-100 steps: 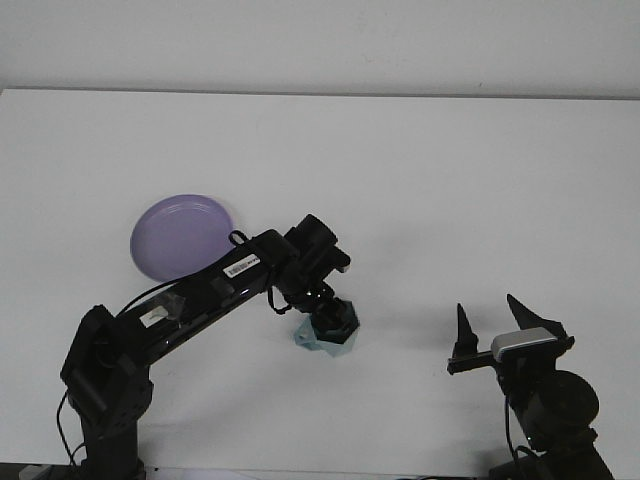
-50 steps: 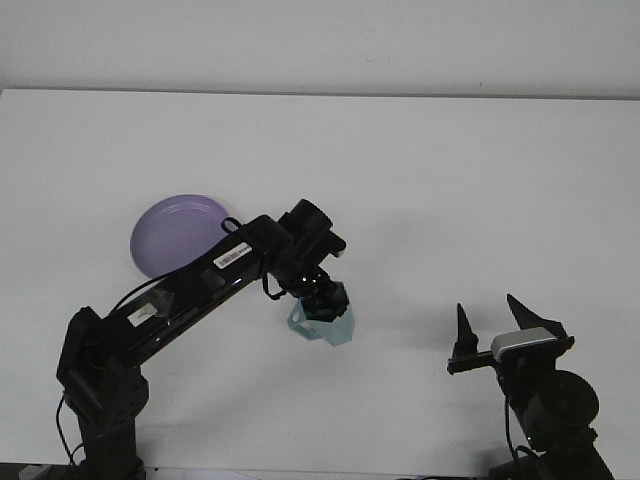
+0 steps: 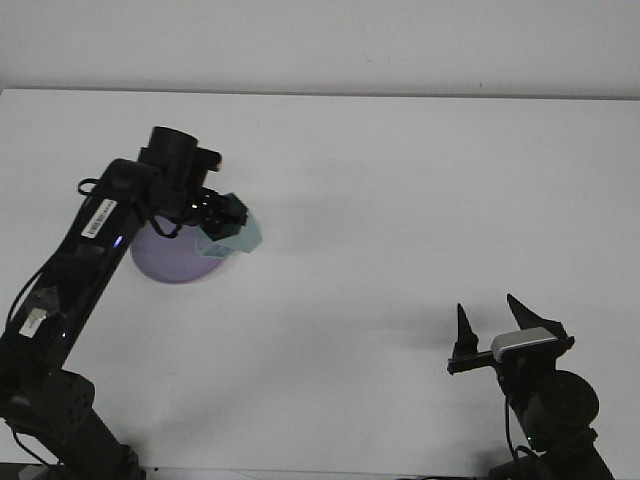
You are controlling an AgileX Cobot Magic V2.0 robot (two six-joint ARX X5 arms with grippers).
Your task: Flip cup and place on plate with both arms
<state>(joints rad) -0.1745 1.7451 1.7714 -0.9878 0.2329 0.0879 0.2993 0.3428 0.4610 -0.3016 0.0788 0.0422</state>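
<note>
Pale blue-green and translucent, the cup (image 3: 238,237) sits clamped in the left gripper (image 3: 224,218), held off the white table (image 3: 400,200) and tilted on its side, its body jutting right and slightly down from the black fingers. The gripper closes on the cup's upper left portion, so most of the vessel shows beyond the fingertips, toward the table's middle. The cup hangs over the right edge of the purple plate (image 3: 170,258), overlapping the plate's rim from this front view; whether it touches the plate cannot be told. The left arm (image 3: 95,225) rises from the lower left corner and bends across the plate's left side, hiding part of it.

Well apart, at the lower right, the right gripper (image 3: 490,325) points up with its two dark fingers spread and nothing between them. It stands near the table's front edge, far from both cup and plate. A faint shadow lies on the table to the right of the cup.
</note>
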